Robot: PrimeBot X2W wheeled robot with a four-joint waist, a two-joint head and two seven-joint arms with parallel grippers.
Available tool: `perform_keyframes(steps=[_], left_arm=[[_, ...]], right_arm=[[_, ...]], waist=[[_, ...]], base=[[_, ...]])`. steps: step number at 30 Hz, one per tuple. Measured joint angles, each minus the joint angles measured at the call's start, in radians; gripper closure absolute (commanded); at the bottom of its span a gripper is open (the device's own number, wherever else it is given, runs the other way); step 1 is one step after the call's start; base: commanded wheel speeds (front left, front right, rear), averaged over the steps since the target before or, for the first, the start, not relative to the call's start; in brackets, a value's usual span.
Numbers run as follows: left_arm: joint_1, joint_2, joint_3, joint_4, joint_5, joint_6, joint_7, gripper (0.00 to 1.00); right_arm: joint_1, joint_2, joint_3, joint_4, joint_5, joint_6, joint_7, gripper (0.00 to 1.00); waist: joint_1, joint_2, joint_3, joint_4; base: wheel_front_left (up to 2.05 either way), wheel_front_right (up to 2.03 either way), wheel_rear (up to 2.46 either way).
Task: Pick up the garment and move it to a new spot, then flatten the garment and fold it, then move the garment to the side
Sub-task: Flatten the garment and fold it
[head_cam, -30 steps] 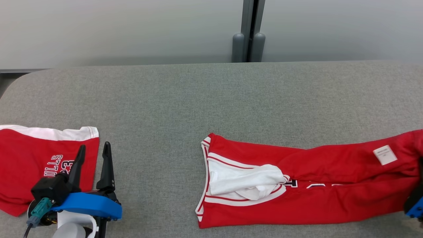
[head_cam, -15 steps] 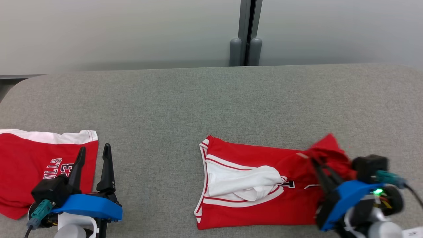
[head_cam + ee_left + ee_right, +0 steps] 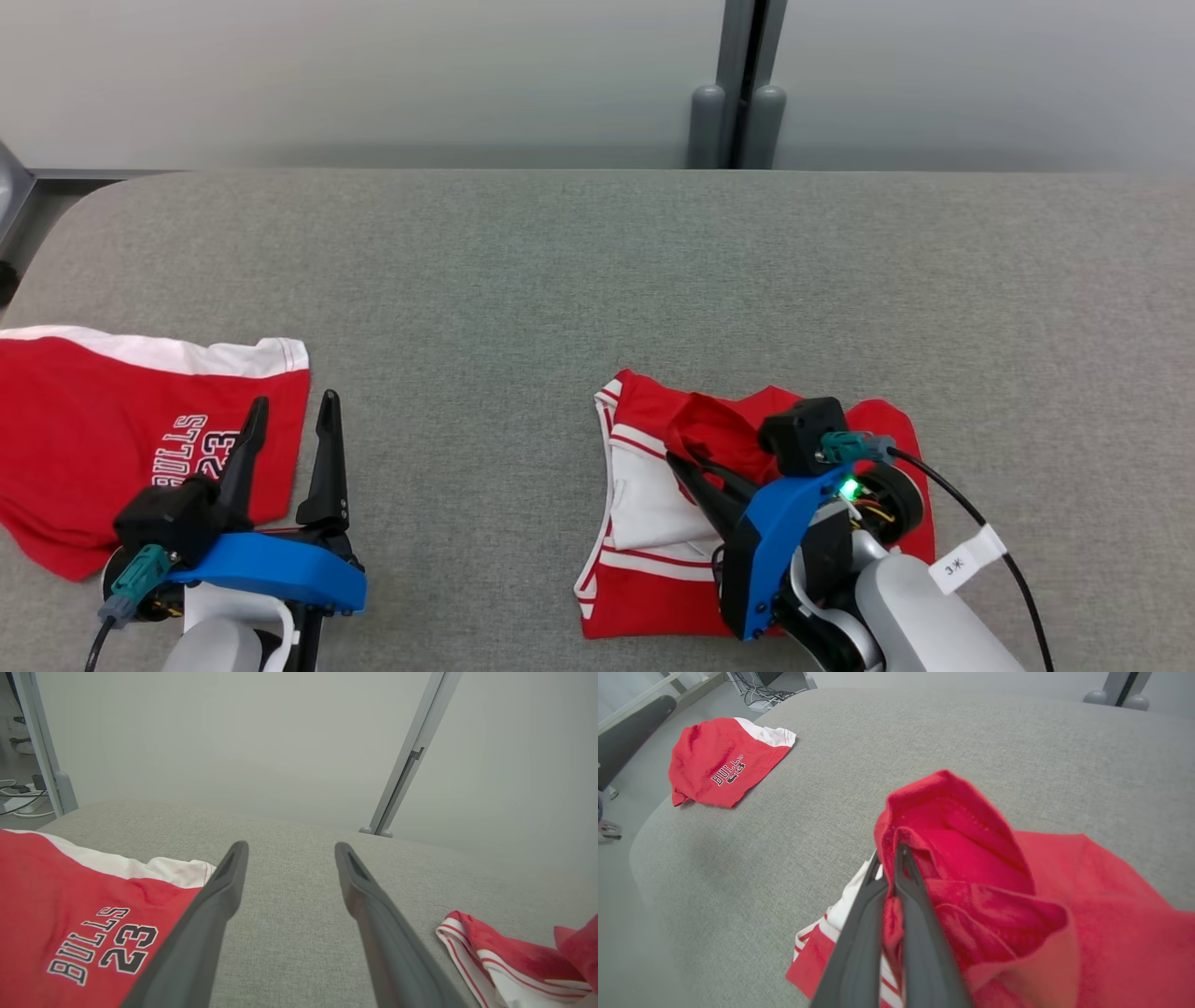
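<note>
The garment is a red jersey [image 3: 644, 602] with white trim, lying at the table's front right. Its right half is doubled over toward the left. My right gripper [image 3: 674, 459] is shut on a bunched red edge of it, held just above the white-trimmed neck part. In the right wrist view the dark fingers [image 3: 859, 942] pinch that red fold [image 3: 952, 812] at my gripper [image 3: 896, 851]. My left gripper [image 3: 293, 401] stands open at the front left with nothing between its tips. It also appears in the left wrist view [image 3: 290, 848], with the jersey's corner [image 3: 504, 961] off to the right.
Folded red Bulls shorts [image 3: 84, 439] lie at the front left, beside the raised left gripper, and show in the wrist views [image 3: 56, 905] [image 3: 719, 760]. The grey fabric table [image 3: 560, 280] has a rounded left edge. A grey post [image 3: 738, 93] stands behind it.
My right gripper has come in from the far right, carrying the jersey's right end leftward over the rest. The head camera shifted a little. The left arm has stayed put.
</note>
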Motion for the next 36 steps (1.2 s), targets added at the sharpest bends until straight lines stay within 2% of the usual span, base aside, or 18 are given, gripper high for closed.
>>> perform_keyframes(steps=[10, 11, 12, 17, 20, 28, 33, 36], left_arm=[[-0.014, -0.001, -0.007, 0.019, -0.002, -0.004, -0.002, 0.0], [-0.014, -0.001, -0.007, 0.021, -0.003, -0.004, -0.003, 0.0], [-0.014, -0.001, -0.006, 0.023, -0.003, -0.005, -0.004, 0.0], [-0.014, 0.001, 0.001, 0.033, -0.009, -0.007, -0.005, 0.0], [-0.014, 0.004, 0.006, 0.039, -0.01, -0.009, -0.008, 0.0], [-0.012, 0.012, 0.018, 0.043, -0.013, -0.01, -0.013, 0.0], [-0.003, 0.018, 0.025, 0.041, -0.013, -0.01, -0.014, 0.0], [0.005, 0.023, 0.031, 0.039, -0.013, -0.01, -0.014, 0.0]], right_arm=[[-0.08, 0.0, 0.105, 0.174, 0.089, 0.0, -0.046, 0.98], [-0.082, 0.0, 0.11, 0.185, 0.095, 0.0, -0.053, 0.76], [-0.087, 0.0, 0.115, 0.195, 0.099, 0.0, -0.055, 0.0], [-0.092, 0.001, 0.158, 0.191, 0.153, 0.0, -0.045, 0.0], [-0.091, 0.0, 0.18, 0.147, 0.184, 0.0, -0.032, 0.0], [-0.046, -0.016, 0.154, -0.117, 0.298, 0.0, -0.033, 0.0], [0.034, -0.097, -0.004, -0.244, 0.304, 0.0, -0.04, 0.0], [0.081, -0.126, -0.137, -0.265, 0.218, 0.0, -0.051, 0.0]], waist=[[0.0, 0.0, 0.012, 0.036], [0.0, 0.0, 0.012, 0.036], [0.0, 0.0, 0.013, 0.035], [0.0, 0.0, 0.009, 0.026], [0.0, 0.0, 0.006, 0.015], [0.0, 0.0, -0.006, -0.013], [0.0, 0.0, -0.015, -0.022], [0.0, 0.0, -0.019, -0.027]], base=[[0.0, 0.0, 0.0], [0.0, 0.0, 0.0], [0.0, 0.0, 0.0], [0.0, 0.0, 0.0], [0.0, 0.0, 0.0], [0.0, 0.0, 0.0], [0.0, 0.0, 0.0], [0.0, 0.0, 0.0]])
